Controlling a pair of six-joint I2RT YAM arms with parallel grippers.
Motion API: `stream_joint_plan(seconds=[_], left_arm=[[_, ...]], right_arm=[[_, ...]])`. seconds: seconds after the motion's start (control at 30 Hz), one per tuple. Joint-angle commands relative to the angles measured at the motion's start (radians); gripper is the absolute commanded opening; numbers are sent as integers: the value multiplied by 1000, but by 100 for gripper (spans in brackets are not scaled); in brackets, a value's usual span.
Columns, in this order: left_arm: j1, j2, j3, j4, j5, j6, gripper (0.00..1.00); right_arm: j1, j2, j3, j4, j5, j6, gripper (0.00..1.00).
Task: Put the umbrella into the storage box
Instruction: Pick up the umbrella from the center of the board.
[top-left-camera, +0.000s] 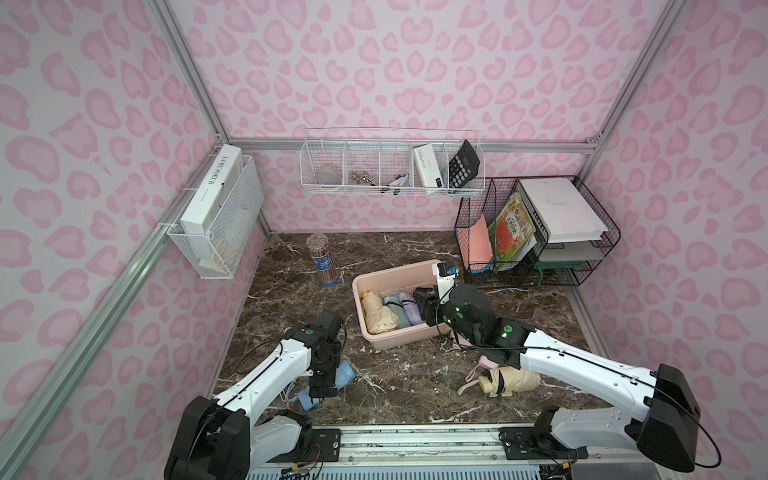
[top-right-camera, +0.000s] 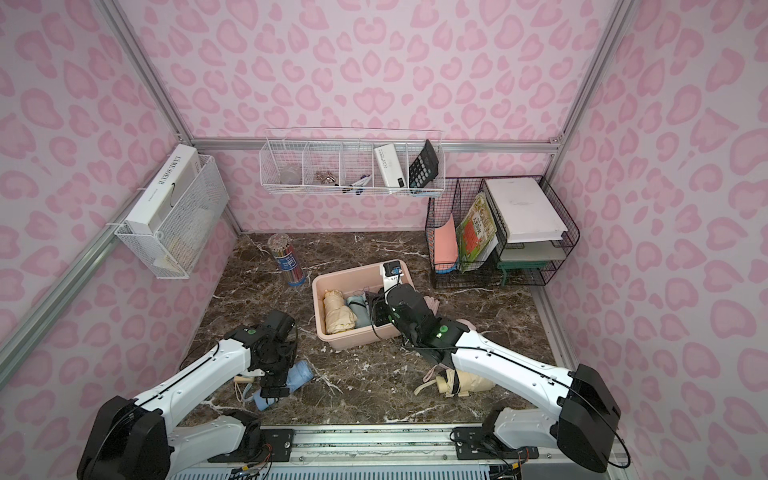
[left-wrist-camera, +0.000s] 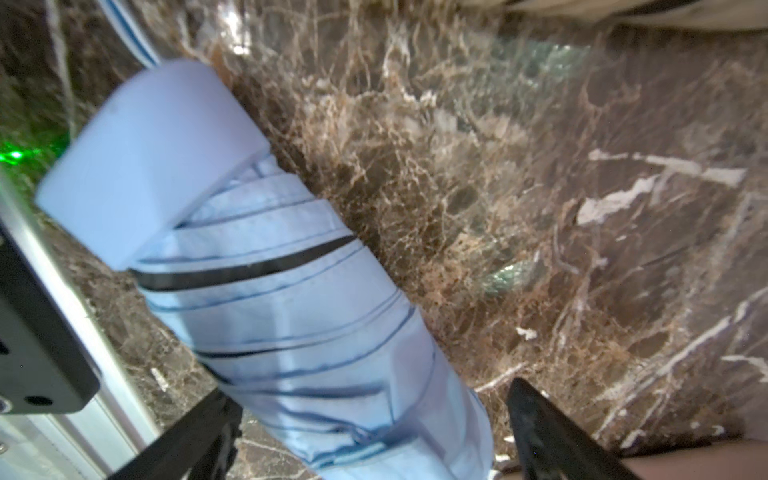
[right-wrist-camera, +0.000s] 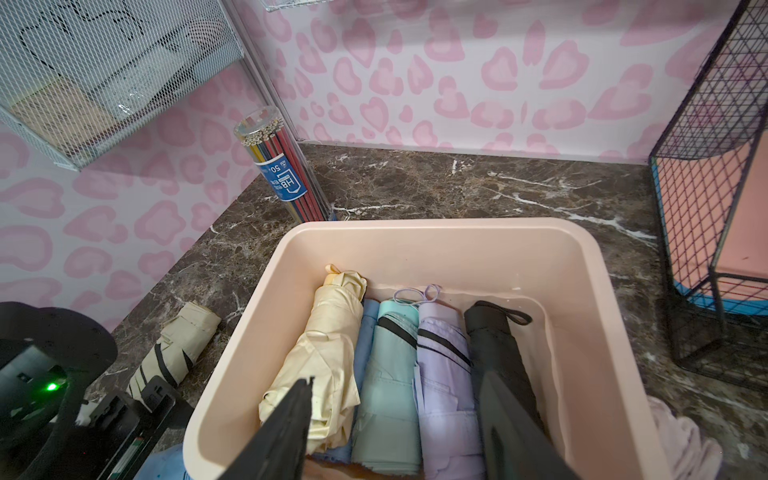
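Straddling blue umbrella (left-wrist-camera: 270, 291) on surface (top-left-camera: 395, 249), left tool (left-wrist-camera: 370, 390) spread, gap seen only in left wrist view, storage box (top-left-camera: 403, 336) at centre, black umbrella (right-wrist-camera: 498, 340) inside plain only in right wrist view, right tool (right-wrist-camera: 397, 378) spread above it.

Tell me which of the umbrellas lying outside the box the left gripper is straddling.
The light blue umbrella, lying on the marble table between the fingers of the open left gripper. The beige umbrella lies by the right arm instead.
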Motion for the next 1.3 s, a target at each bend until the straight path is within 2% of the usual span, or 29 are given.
stream_joint_plan(seconds=[0.0,0.3,0.53,0.7,1.0,1.27], left_arm=[[15,0,-12,-19,0,-55,96],[28,-51,-94,-30,-4,-139,92],[41,-35,-159,38,2,-143,81],[48,-17,-154,47,-8,-119,69],[50,-20,-87,-33,-44,-63,39],[51,-58,-39,-124,-88,-12,22]], right_arm=[[2,-2,-2,-8,10,12,58],[0,7,2,3,-1,8,57],[0,23,12,8,-21,13,56],[0,20,9,8,-20,20,56],[0,16,6,5,-19,24,56],[0,20,8,10,-27,24,56]])
